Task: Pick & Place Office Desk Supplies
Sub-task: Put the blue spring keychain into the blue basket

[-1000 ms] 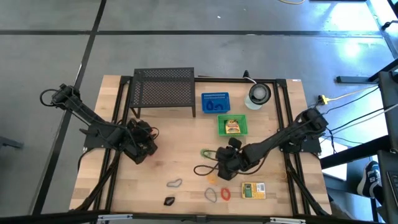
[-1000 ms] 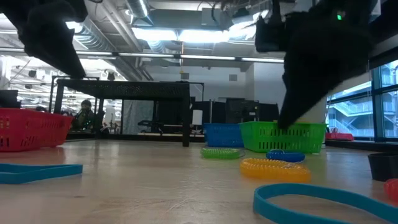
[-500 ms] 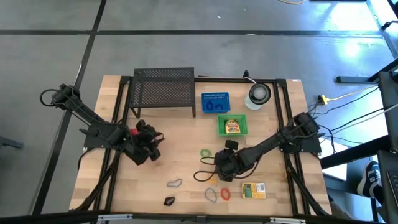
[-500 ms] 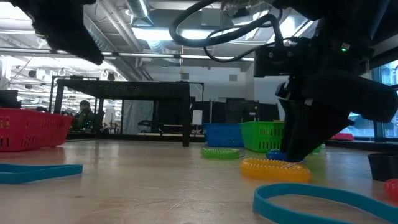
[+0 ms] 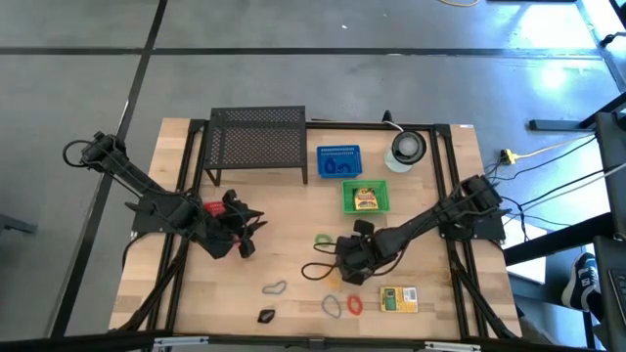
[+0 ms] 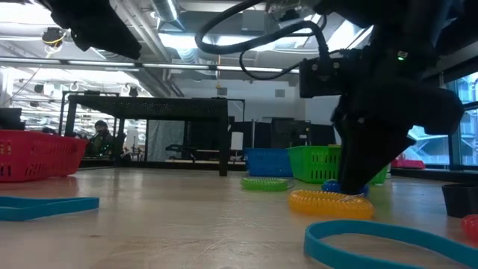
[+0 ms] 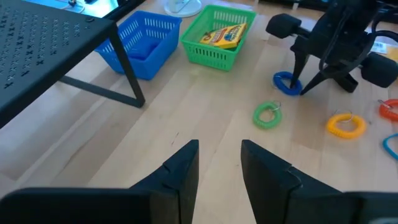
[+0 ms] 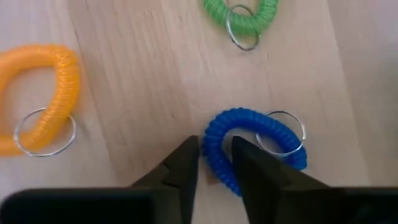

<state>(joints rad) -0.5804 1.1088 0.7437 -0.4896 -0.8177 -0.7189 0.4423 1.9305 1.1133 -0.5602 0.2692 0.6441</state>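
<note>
A blue coil loop (image 8: 249, 140) with a metal ring lies on the wooden table (image 5: 284, 254), right of the middle. My right gripper (image 8: 216, 165) points down over it, closing on its coil. A green coil loop (image 8: 245, 15) and an orange one (image 8: 40, 93) lie flat close by. Near the front edge lie grey loops (image 5: 275, 288), a red loop (image 5: 354, 305), a black clip (image 5: 265, 316) and a yellow-green box (image 5: 398, 298). My left gripper (image 7: 219, 162) hangs open above the table's left part, nothing between its fingers. My right gripper has the blue loop's coiled band (image 8: 214, 146) between its two fingers, not yet pinched, on the side away from the metal ring. The fingers come from above, slanting down, and lie across the band. The loop rests flat on the table.
A green basket (image 5: 365, 198) holding a yellow box and a blue basket (image 5: 338, 161) stand at the far middle, beside a black mesh shelf (image 5: 257, 142) and a round disc (image 5: 408, 147). A black cable (image 5: 318, 272) loops by my right gripper. Bare wood lies between the arms.
My right gripper has come down onto the blue coil loop, which stays flat on the table. My left gripper has shifted a little toward the table's right and has turned and tipped upward.
</note>
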